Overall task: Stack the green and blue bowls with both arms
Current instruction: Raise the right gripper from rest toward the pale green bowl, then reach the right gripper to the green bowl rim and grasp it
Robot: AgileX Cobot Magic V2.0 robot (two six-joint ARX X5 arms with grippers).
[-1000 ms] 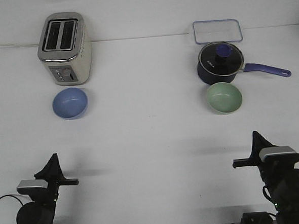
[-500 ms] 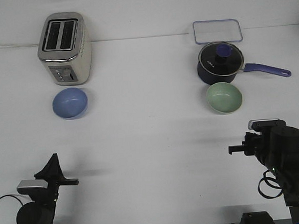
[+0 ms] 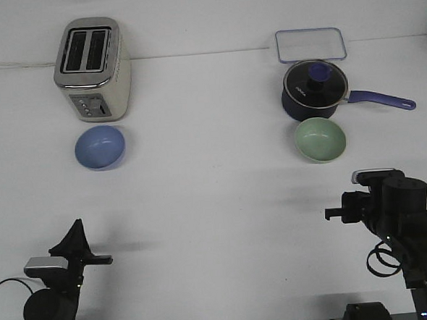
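Observation:
The periwinkle blue bowl [image 3: 100, 146] sits upright on the white table at the left, just in front of the toaster. The pale green bowl [image 3: 320, 139] sits upright at the right, right in front of the navy saucepan. My left gripper [image 3: 75, 235] is low at the near left edge, far from the blue bowl; I cannot tell how its jaws stand. My right gripper [image 3: 368, 194] is raised at the near right, a short way in front of the green bowl. Its fingers are partly open. Neither gripper holds anything I can see.
A silver toaster [image 3: 92, 69] stands at the back left. A navy saucepan with a lid [image 3: 312, 90] has its handle pointing right, and a clear rectangular lid [image 3: 311, 44] lies behind it.
My right arm has lifted from its folded pose and reached forward toward the green bowl. The left arm and both bowls have not moved.

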